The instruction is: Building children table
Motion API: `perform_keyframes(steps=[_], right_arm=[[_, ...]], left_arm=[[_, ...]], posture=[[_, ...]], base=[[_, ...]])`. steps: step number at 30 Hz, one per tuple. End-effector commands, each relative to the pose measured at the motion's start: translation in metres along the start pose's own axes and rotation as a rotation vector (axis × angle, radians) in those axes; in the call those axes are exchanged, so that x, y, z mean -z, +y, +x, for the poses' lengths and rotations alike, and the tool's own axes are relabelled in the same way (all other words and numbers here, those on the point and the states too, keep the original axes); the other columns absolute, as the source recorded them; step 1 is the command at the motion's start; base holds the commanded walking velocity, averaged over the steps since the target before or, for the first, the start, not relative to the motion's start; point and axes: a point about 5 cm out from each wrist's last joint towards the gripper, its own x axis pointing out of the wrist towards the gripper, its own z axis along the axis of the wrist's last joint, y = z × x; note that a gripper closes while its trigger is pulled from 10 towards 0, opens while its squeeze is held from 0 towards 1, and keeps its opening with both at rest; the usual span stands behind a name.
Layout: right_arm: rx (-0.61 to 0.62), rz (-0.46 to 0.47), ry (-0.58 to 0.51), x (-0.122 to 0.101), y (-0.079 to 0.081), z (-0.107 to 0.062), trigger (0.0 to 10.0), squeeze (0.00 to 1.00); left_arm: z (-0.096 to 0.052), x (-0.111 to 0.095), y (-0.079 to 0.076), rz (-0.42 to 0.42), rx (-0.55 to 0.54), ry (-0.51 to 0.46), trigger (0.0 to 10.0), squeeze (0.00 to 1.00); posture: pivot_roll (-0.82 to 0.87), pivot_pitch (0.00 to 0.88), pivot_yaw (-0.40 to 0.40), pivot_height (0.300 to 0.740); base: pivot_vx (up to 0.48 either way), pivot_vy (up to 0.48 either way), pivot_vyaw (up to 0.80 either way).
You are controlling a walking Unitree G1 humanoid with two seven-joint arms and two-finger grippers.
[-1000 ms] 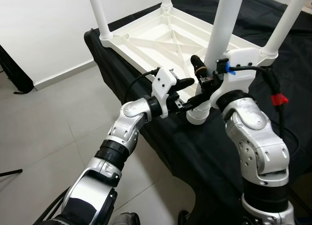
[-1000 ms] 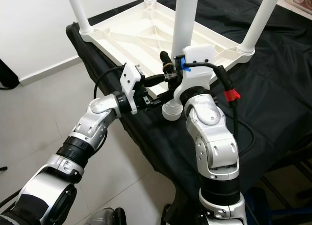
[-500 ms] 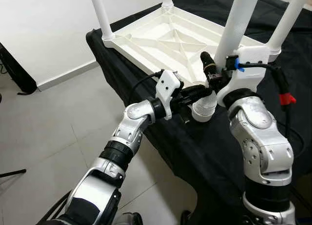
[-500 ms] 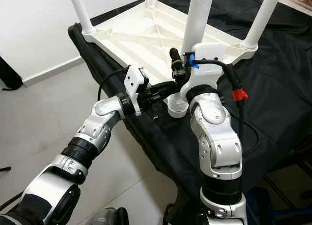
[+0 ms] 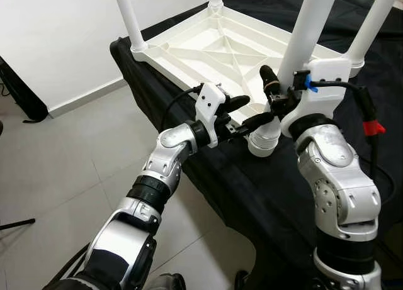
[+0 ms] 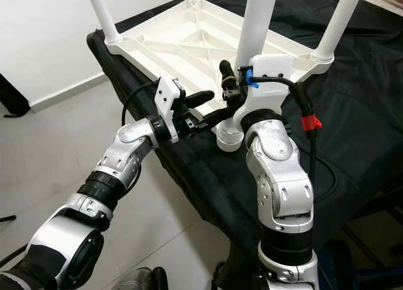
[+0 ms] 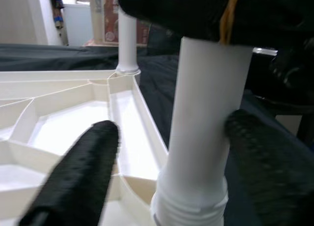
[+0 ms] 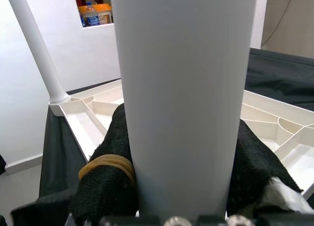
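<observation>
Right gripper point(image 5: 272, 96) is clamped round a loose white leg point(image 5: 301, 48), plain tube with a threaded end point(image 5: 264, 136) pointing down, hanging just off the near corner of the tabletop point(image 5: 208, 48). Left gripper point(image 5: 247, 112) comes in from the left with its fingers point(image 7: 81, 174) spread apart either side of the leg just above the thread, one of them touching it. Beyond both grippers the tabletop lies upside down on a black cloth point(image 5: 252, 189), ribbed underside up, other legs point(image 5: 128, 16) already standing in its corners.
</observation>
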Motion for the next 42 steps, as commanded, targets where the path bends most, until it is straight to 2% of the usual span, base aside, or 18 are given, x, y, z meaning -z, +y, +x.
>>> perform_keyframes(steps=[1,7,15,16,17,18,33,34,35,40,42], right_arm=[[-0.049,0.029,0.047,0.009,0.008,-0.001,10.0,0.00],[-0.116,0.039,0.013,0.004,0.016,-0.005,10.0,0.00],[-0.157,0.043,-0.009,0.000,0.020,-0.008,10.0,0.00],[-0.171,0.039,-0.012,0.000,0.022,-0.008,10.0,0.00],[-0.171,0.039,-0.012,0.000,0.022,-0.008,10.0,0.00],[-0.187,0.025,-0.015,-0.001,0.024,-0.009,10.0,0.00],[-0.236,-0.011,-0.028,-0.002,0.027,-0.009,10.0,0.00],[-0.264,-0.007,-0.041,-0.004,0.029,-0.009,10.0,0.81],[-0.299,0.000,-0.058,-0.007,0.030,-0.010,10.0,1.00],[-0.419,-0.010,-0.131,-0.025,0.017,-0.005,10.0,1.00],[-0.510,-0.017,-0.182,-0.047,-0.005,0.004,10.0,1.00]], left_arm=[[0.004,0.002,-0.004,-0.011,0.033,0.007,10.0,1.00],[0.008,0.000,-0.011,-0.043,0.111,-0.002,10.0,1.00],[0.009,0.000,-0.004,-0.017,0.059,0.015,10.0,1.00],[0.010,-0.001,-0.002,-0.005,0.050,0.016,4.7,0.00],[0.010,-0.001,-0.002,-0.005,0.050,0.016,4.7,0.00],[0.010,-0.004,0.001,0.016,0.028,0.013,0.0,0.00],[0.003,-0.001,0.001,0.051,0.023,0.014,0.0,0.00],[0.003,-0.001,0.001,0.053,0.021,0.013,0.0,0.00],[0.003,0.000,0.001,0.056,0.017,0.011,0.0,0.00],[0.002,0.000,0.001,0.060,0.009,-0.001,0.0,0.00],[0.001,0.000,-0.002,0.061,0.012,-0.010,0.0,0.00]], posture=[[-0.05,0.209,0.091,0.740],[-0.06,0.213,0.098,0.740],[-0.06,0.216,0.099,0.740],[-0.06,0.220,0.099,0.740],[-0.06,0.220,0.099,0.740],[-0.06,0.223,0.097,0.740],[-0.06,0.217,0.084,0.740],[-0.06,0.215,0.083,0.740],[-0.06,0.215,0.083,0.740],[-0.07,0.209,0.076,0.740],[-0.07,0.198,0.065,0.740]], base=[[0.000,0.000,0.00],[0.000,0.000,0.00],[0.000,0.000,0.00],[0.000,0.000,0.00],[0.000,0.000,0.00],[0.000,0.000,0.00],[0.000,0.000,0.00],[0.000,0.000,0.00],[0.000,0.000,0.00],[0.000,0.000,0.00],[0.000,0.000,0.00]])
